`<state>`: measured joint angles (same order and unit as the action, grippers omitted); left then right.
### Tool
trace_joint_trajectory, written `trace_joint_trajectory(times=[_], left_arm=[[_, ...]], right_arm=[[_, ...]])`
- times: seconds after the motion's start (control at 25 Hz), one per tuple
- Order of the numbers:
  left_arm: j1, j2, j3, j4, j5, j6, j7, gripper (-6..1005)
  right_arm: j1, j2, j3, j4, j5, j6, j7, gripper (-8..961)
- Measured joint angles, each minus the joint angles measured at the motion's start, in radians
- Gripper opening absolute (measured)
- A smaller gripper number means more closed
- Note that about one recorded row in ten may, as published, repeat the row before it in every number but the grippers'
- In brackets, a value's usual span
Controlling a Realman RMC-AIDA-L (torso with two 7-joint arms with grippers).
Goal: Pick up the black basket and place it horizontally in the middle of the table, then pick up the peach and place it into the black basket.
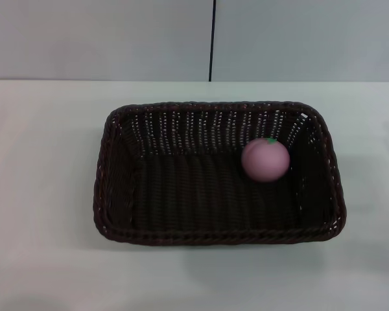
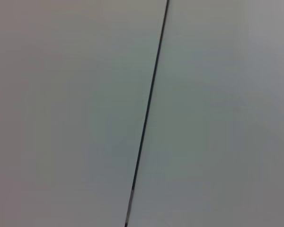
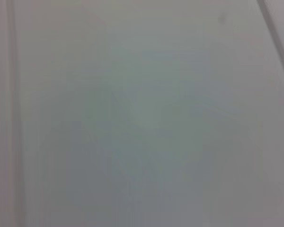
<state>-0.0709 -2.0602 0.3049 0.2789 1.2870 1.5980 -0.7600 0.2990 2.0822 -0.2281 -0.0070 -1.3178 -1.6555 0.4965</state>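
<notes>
We see the black basket (image 1: 181,207), very dark brown-black open weave with braided rim; the peach (image 1: 266,160), pink with 1 green mark at 12 o'clock; the table (image 1: 45,194), plain white.

A plain pale grey-white surface (image 3: 142,123), a faint darker line (image 3: 274,33) across one corner.

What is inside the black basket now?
Only the peach lies inside the black basket, in its far right part, near the corner. The rest of the woven floor is bare. The floor under the peach is covered. Neither gripper is in view.
</notes>
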Motion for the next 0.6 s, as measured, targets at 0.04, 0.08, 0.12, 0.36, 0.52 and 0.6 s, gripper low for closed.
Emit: trace_joint_trajectory(times=[0.04,0.08,0.12,0.36,0.52,0.6], left_arm=[[0.002,-0.001,-0.004,-0.013,0.0,0.004,0.005,748],[0.003,-0.001,-0.006,-0.026,0.0,0.01,0.01,748],[0.005,-0.001,-0.007,-0.042,0.0,0.018,0.016,748],[0.007,-0.002,-0.007,-0.09,0.001,0.053,0.073,748],[-0.004,-0.004,-0.01,-0.127,0.001,0.076,0.099,748],[-0.013,-0.005,-0.012,-0.144,0.0,0.092,0.102,748]], right_arm=[[0.009,0.0,0.038,0.052,0.001,0.018,-0.073,678],[0.015,0.001,0.054,0.07,0.001,0.032,-0.108,678],[0.02,0.002,0.064,0.083,0.001,0.046,-0.133,678],[0.055,-0.001,0.061,0.109,-0.004,0.084,-0.136,679],[0.072,-0.002,0.059,0.104,-0.005,0.117,-0.136,678],[0.076,-0.002,0.061,0.1,-0.005,0.129,-0.134,678]])
